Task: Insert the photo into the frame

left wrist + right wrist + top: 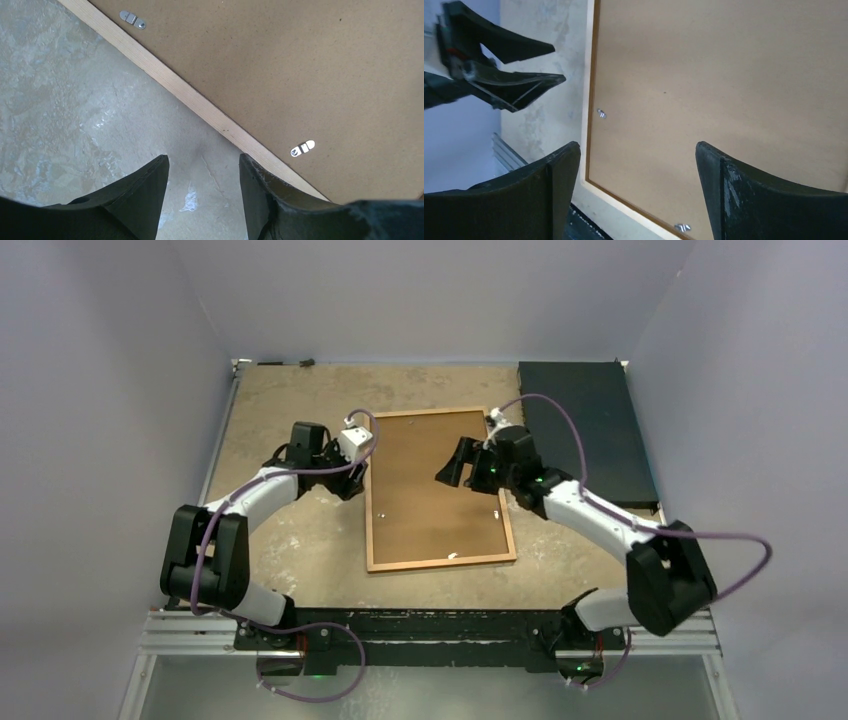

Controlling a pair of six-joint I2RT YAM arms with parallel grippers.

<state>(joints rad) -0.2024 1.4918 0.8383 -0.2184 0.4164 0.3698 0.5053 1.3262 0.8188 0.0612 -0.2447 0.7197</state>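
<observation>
Toward the middle of the table (290, 420), lying flat with its back up: large rectangular frame (430, 500), thin orange-brown wooden rim around a plain brown board. Long sides running away from the arms, slightly skewed. Along the left rim, seen up close from the left wrist, pale bare wood on the inner strip and two small metal clips (133, 19) sitting on the board just inside it. More such clips glinting near the near edge. Underneath, a mottled beige and grey tabletop, scuffed and patchy. Pale lilac-grey walls on the left, far and right sides, and a metal rail along the near edge where the arm bases sit. At far right, a dark rectangular slab (585, 430) flat on the table, just beside the frame's far right corner. Left gripper (352, 478) just outside the left rim, over bare tabletop, jaws moderately parted with nothing between them; right finger (255, 185) overlapping the wooden rim in the wrist view, contact impossible to tell. Right gripper (445, 472) held above the board's far half, pointing left, jaws spread wide and empty, brown board filling the gap between the fingers (734, 195).
</observation>
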